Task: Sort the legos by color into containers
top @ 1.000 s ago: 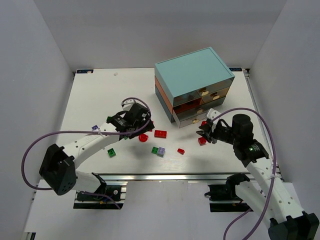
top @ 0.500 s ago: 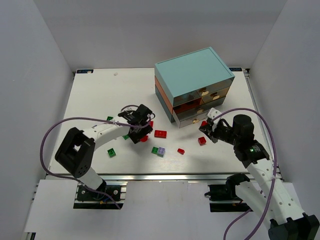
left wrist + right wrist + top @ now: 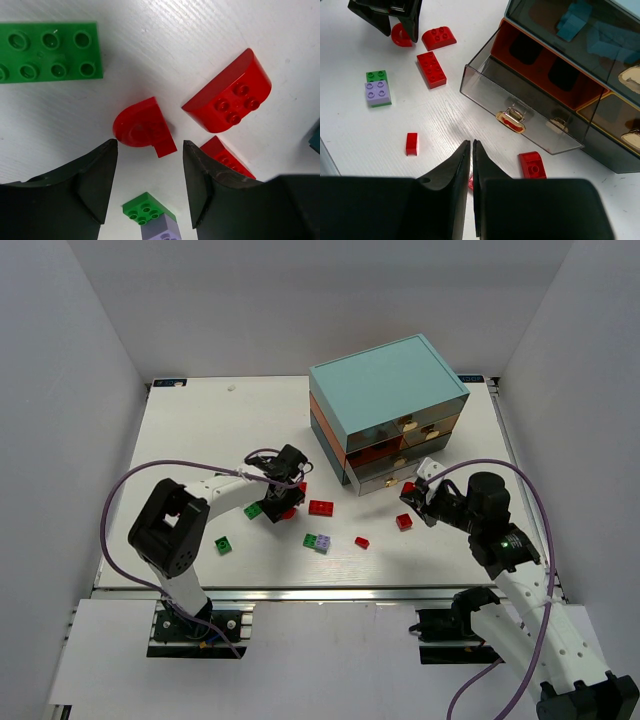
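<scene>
Left gripper: jaws apart, set low over the white table, straddling 1 red arch piece that lies flat between the fingers, with neither finger clearly touching it. Just right of the arch: 1 red round-backed brick, 4 studs up; below that, 1 red flat brick, partly hidden by the right finger. Upper left: 1 green plate, 8 studs. Near edge, between the fingers: 1 lilac brick stacked on 1 green brick. Right gripper: jaws pressed together with nothing between them, hovering in front of the chest. Ahead of it: 1 open drawer with a clear front and a cream-gold handle, pulled out of the lowest layer. On the table around it: 1 red sloped brick just below the drawer front; 1 small red piece to the left. Blue pieces show dimly through a shut upper drawer. Apart at the left: 1 lone green brick.
</scene>
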`<state>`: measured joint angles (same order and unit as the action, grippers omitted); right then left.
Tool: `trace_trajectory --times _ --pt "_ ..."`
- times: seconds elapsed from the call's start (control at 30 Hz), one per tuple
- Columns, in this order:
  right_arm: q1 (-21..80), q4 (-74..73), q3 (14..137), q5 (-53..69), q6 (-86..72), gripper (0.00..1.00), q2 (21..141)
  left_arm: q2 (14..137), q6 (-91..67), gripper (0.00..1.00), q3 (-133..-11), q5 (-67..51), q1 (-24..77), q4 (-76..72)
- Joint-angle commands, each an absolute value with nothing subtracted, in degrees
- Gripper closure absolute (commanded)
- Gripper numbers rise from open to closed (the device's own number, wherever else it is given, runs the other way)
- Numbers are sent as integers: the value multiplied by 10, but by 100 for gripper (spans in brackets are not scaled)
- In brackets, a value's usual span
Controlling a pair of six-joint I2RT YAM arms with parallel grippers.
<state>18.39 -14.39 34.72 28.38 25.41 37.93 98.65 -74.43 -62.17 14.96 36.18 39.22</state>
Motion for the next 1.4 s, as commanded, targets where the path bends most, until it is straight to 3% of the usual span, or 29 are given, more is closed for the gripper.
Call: trace_trajectory --times 0.0,0.67,0.83,1.07,1.37 --pt "182 -112 344 277 248 89 371 983 -747 35 -642 165 352 396" --pt "181 -108 341 276 244 90 366 1025 -693 43 -649 161 331 394" --pt "183 -107 341 276 243 90 364 1023 -672 61 -650 158 331 396" --pt "182 -106 340 277 243 90 363 949 -595 99 -636 175 345 381" --pt "182 -103 340 272 238 90 363 762 -359 100 -542 76 351 238"
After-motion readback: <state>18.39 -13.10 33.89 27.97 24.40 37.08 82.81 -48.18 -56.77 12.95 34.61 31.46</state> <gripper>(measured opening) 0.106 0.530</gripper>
